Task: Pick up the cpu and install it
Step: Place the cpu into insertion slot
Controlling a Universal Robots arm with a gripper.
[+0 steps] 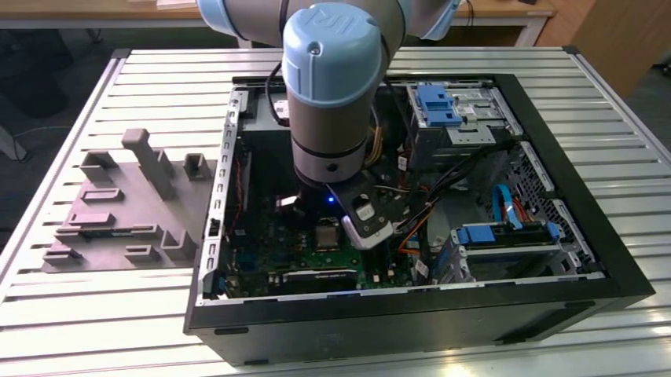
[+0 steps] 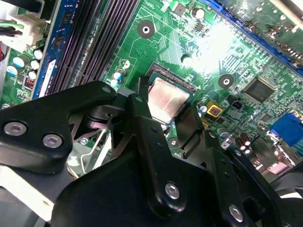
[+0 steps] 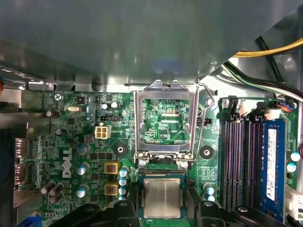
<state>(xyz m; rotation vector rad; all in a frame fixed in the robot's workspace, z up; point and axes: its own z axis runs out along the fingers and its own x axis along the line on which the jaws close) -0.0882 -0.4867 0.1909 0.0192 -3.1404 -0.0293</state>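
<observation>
Hand (image 2: 165,109) close around cpu (image 2: 166,97) (contact unclear)

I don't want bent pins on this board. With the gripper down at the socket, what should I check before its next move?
1. Load plate swung open, off the socket: ok.
2. cpu square with the socket's edges: ok.
3. cpu fully seated and flat: cannot tell.
4. cpu centred under the gripper: ok.
5. Cables clear of the arm: cannot tell.
</observation>
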